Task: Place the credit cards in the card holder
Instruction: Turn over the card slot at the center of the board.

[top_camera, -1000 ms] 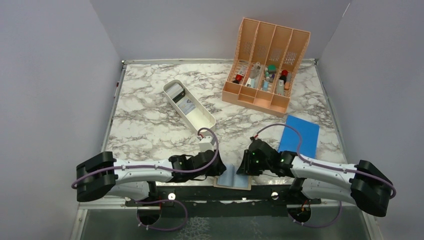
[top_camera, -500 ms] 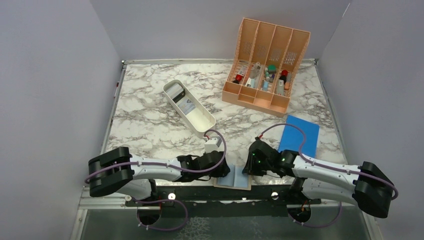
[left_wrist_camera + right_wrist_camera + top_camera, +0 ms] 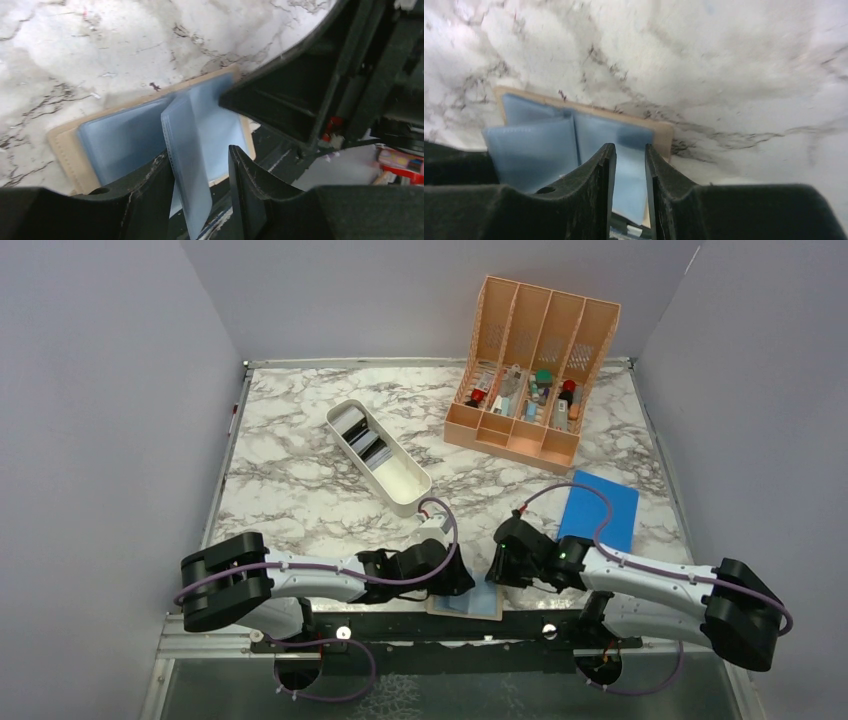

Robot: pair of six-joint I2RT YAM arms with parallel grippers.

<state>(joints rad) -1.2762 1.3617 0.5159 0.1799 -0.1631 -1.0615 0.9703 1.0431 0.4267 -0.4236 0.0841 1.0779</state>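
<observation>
The card holder (image 3: 482,602) lies open at the table's near edge, tan rim, blue-grey pockets up. My left gripper (image 3: 457,582) is at its left side. In the left wrist view the holder (image 3: 120,145) has one pocket leaf (image 3: 187,170) standing up between my open left gripper (image 3: 200,155), resting against the left finger. My right gripper (image 3: 496,570) is at the holder's right side. In the right wrist view it (image 3: 629,146) is narrowly open over the right page (image 3: 534,145). Dark and pale credit cards (image 3: 360,437) lie in the white tray.
The long white tray (image 3: 405,485) sits left of centre. A peach slotted organizer (image 3: 530,370) with small items stands at the back right. A flat bright-blue rectangle (image 3: 598,510) lies beside my right arm. The black base rail runs just below the holder.
My left gripper has slid right onto the card holder, and a pocket leaf now stands between its fingers. My right gripper has shifted slightly toward the holder's right edge.
</observation>
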